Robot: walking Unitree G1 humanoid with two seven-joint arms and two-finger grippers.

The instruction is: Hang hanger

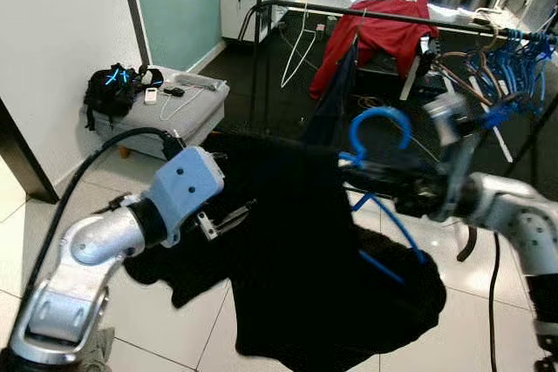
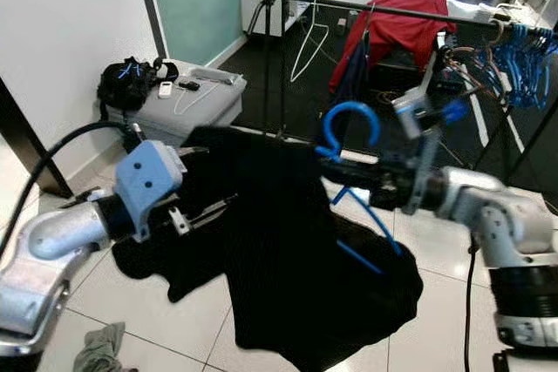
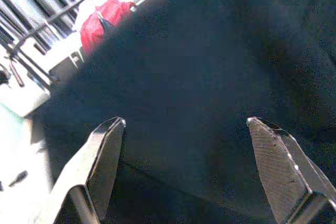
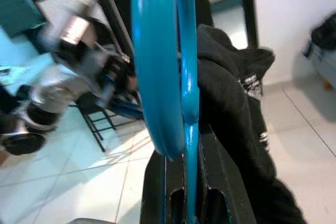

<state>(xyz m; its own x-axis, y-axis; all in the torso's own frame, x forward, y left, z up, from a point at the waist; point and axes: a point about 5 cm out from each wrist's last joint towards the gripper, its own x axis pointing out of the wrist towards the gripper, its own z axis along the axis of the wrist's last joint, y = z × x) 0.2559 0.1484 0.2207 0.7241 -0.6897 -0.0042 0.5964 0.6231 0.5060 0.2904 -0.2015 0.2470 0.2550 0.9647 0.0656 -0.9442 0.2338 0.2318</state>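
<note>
1. The right pincer (image 2: 353,182) is closed on the neck of a blue hanger (image 2: 349,132), holding it up in front of the robot; in the right wrist view the blue plastic (image 4: 173,77) runs straight down between the two black fingers (image 4: 220,182), which press against it from both sides.
2. The hanger's hook curls upward above the pincer, open to the air and not on any rail. Its lower arm slants down and away, partly hidden under cloth.
3. A black garment (image 1: 296,250) hangs from the hanger, draped in a broad dark sheet whose lower folds hang above the white tiled floor (image 1: 174,337).
4. The left pincer (image 1: 228,218) is held out toward the left edge of the garment. In the left wrist view its two fingers (image 3: 105,156) stand wide apart with the dark cloth (image 3: 210,77) spread beyond them, and nothing is gripped between them.
5. Behind the garment runs a black clothes rail (image 1: 384,13), well apart from the raised hanger. A red garment (image 1: 384,37) lies behind it, a white hanger (image 1: 301,45) hangs near its left end, and a bunch of blue hangers (image 1: 514,67) crowds its right end.
6. To the left, against the white wall, a grey bench (image 1: 166,115) carries a black bag (image 1: 118,89) and a few small items.
7. A crumpled grey cloth (image 2: 100,348) lies on the floor near the robot's left arm.
</note>
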